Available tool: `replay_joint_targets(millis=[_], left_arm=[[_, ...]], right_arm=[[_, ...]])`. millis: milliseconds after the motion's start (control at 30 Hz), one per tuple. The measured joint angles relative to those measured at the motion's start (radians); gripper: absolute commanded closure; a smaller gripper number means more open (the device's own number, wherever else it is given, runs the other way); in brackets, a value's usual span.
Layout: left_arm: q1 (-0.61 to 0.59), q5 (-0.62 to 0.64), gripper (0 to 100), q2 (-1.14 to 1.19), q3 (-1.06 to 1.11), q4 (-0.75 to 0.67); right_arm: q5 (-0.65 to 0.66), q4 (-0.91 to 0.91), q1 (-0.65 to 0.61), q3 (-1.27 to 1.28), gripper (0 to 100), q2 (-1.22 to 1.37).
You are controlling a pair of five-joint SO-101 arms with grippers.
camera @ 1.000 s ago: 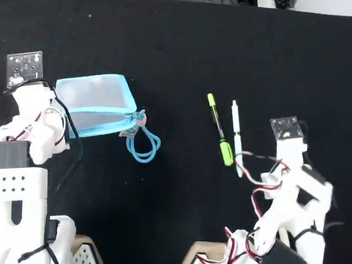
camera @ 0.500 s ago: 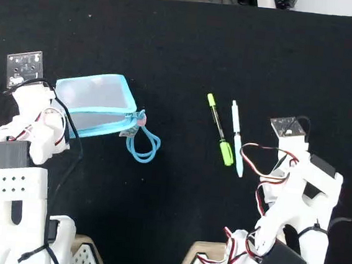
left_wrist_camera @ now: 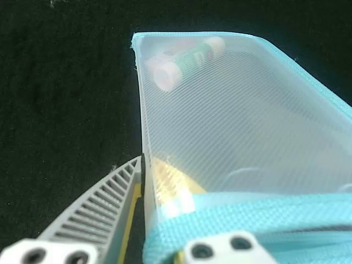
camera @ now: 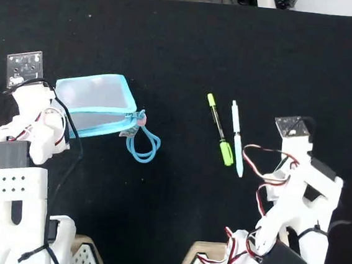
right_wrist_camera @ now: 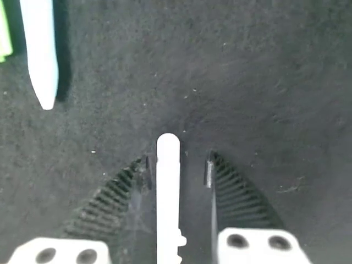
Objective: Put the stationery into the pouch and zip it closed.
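- Pale-blue translucent mesh zip pouch (camera: 94,102) flat on left half of the table, just beside the left arm; zip open or closed: cannot tell.
- Blue cord loop (camera: 143,144) off the pouch corner, toward table centre.
- Through the mesh in left wrist view: white-and-green cylindrical stick (left_wrist_camera: 184,58) at the far end of the pouch, plus a yellowish item (left_wrist_camera: 170,181) by the near edge; cannot tell what the latter is.
- Left gripper (left_wrist_camera: 149,170) clamped on the pouch's near edge, one ribbed grey finger (left_wrist_camera: 104,220) outside the mesh, teal zip band across the jaws.
- Loose, right of centre, well apart from the pouch: green highlighter with black barrel (camera: 220,131) and slim white pen (camera: 236,138), side by side, nearly parallel.
- Right gripper (right_wrist_camera: 179,162) just beside those two, on the side away from the pouch; fingers narrowly apart around a thin white round-tipped pen (right_wrist_camera: 168,192).
- That pen against one finger, visible gap to the other; cannot tell whether lying on the table or lifted.
- Black matte table (camera: 184,45) under everything.
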Motion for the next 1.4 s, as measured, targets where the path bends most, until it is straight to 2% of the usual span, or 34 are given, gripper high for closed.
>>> replay_joint_targets(millis=[200,467,533,600,633,967,1100,1200,1400], left_arm=[[0.0,0.0,97,0.0,0.0,0.0],[0.0,0.0,97,0.0,0.0,0.0],[0.0,0.0,97,0.0,0.0,0.0],[0.0,0.0,97,0.0,0.0,0.0],[0.0,0.0,97,0.0,0.0,0.0],[0.0,0.0,97,0.0,0.0,0.0],[0.0,0.0,97,0.0,0.0,0.0],[0.0,0.0,97,0.0,0.0,0.0],[0.0,0.0,97,0.0,0.0,0.0]], right_arm=[[0.025,-0.084,0.0,0.078,84.2,0.0],[0.095,-0.098,0.0,0.1,84.5,0.0],[0.095,-0.098,0.0,0.1,89.6,0.0],[0.095,-0.101,0.002,0.1,99.6,0.0],[0.095,-0.103,0.005,0.1,97.3,0.0],[0.097,-0.091,0.005,0.081,98.8,0.0],[0.092,0.044,0.005,-0.04,98.8,0.0],[0.029,0.219,-0.008,-0.193,98.8,0.0],[-0.104,0.559,-0.19,-0.479,98.8,0.0]])
